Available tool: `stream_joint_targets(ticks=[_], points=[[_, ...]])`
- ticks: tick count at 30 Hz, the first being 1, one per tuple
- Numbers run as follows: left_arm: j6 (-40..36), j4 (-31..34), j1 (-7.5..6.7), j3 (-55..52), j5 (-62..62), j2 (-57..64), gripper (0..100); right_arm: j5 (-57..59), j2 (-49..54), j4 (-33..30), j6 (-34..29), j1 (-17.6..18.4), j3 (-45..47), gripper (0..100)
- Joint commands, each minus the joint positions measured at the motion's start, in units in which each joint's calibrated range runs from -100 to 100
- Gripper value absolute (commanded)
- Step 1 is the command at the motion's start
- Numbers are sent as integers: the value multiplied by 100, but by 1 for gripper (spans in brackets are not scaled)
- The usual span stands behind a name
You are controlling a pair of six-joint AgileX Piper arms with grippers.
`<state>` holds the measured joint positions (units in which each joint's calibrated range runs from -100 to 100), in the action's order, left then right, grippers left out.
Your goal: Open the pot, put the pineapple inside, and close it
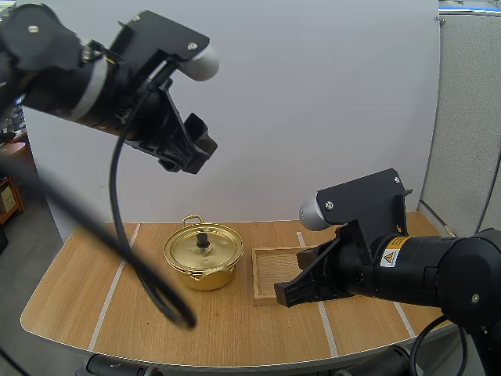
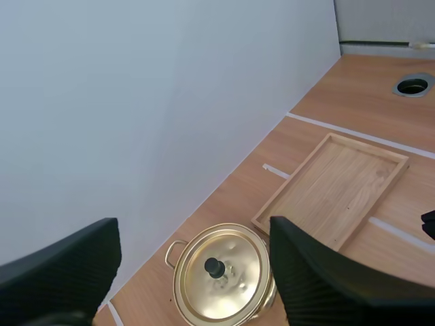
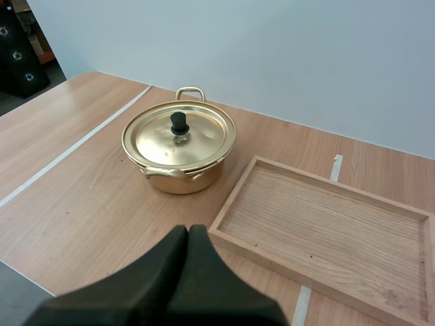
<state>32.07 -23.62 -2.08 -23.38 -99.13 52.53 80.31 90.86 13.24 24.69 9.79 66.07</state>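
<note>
One gold pot [image 1: 205,278], one lid [image 1: 219,251] with one black knob [image 1: 203,240], one wooden tray [image 1: 274,270], all on one worktop [image 1: 70,301].

Bright, even, diffuse light from above. The pot [image 3: 180,178] casts just a soft, short shadow on the table [image 3: 81,204]. Mild glare spots on the gold lid [image 3: 204,136]. Faint shading along the tray [image 3: 231,202] inner rim. The white wall [image 1: 313,117] is evenly lit, slightly bluish.

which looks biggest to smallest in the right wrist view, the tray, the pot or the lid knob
1. tray, clearly the largest
2. pot
3. lid knob, by far the smallest
</note>
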Motion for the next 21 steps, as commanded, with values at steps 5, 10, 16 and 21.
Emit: stream_joint_targets(ticks=[5, 10, 16, 21], points=[[-585, 21, -18, -214, -87, 1406, 100, -54, 45, 48, 70, -19, 12, 0], [-682, 77, -18, -784, -87, 1882, 100, -54, 45, 48, 70, -19, 12, 0], [-797, 175, -18, -1606, -87, 2355, 100, -54, 45, 48, 70, -19, 12, 0], [-922, 173, -10, -2105, -87, 2739, 89, -54, 45, 48, 70, -19, 12, 0]])
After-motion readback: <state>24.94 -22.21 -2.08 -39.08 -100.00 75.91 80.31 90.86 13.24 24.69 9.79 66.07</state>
